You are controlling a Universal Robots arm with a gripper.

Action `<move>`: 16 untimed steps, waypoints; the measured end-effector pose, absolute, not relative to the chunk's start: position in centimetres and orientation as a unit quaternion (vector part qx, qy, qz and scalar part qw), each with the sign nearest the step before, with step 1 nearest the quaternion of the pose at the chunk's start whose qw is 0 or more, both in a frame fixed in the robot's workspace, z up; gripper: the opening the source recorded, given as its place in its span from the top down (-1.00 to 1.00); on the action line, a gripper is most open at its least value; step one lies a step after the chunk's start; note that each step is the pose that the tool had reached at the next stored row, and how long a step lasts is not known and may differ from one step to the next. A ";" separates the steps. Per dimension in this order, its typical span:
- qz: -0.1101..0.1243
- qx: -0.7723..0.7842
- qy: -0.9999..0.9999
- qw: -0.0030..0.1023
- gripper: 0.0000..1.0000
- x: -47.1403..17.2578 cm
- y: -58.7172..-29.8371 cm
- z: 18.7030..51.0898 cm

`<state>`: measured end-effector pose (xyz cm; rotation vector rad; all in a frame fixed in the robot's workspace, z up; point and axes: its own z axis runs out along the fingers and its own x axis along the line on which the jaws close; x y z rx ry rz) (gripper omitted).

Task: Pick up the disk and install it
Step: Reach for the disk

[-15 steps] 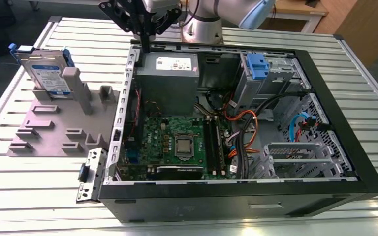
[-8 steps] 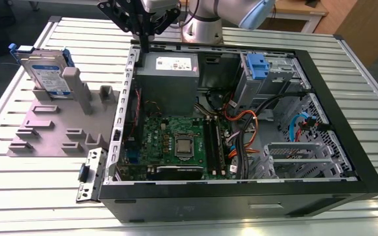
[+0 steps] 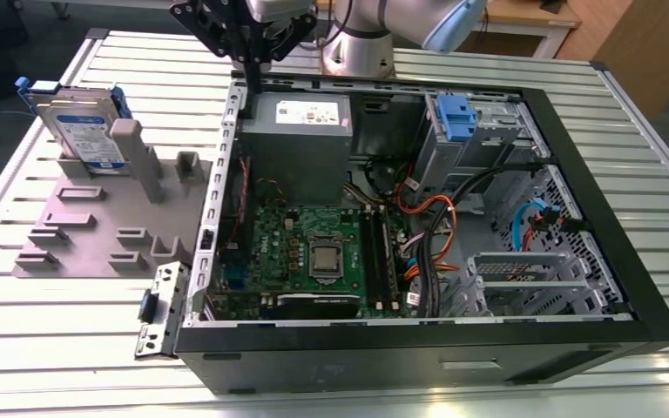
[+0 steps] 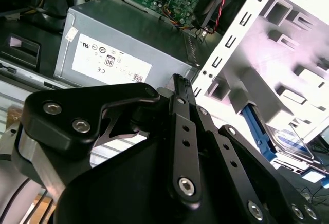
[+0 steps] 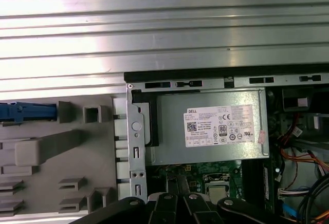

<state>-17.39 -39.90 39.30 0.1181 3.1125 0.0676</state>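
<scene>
Ribbed metal table (image 3: 56, 348), open computer case (image 3: 428, 340).
We see the gripper (image 3: 246, 54) closed, empty; the disk (image 3: 83, 131) stands upright in a grey holder (image 3: 91, 228).

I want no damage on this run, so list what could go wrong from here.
1. The gripper hangs over the edge of the computer case; a low sideways move could strike it.
2. The disk stands upright in the grey holder beside a tall post; an off-centre grasp might tip or jam it.
3. Orange cables lie loose beside the drive bay and could snag the disk.
</scene>
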 end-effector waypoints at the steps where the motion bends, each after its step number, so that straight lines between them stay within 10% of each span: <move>1: 0.022 0.038 0.999 0.013 0.79 -17.5 -39.9 39.3; 16: 0.022 0.038 0.999 0.013 0.79 -19.0 -39.9 39.3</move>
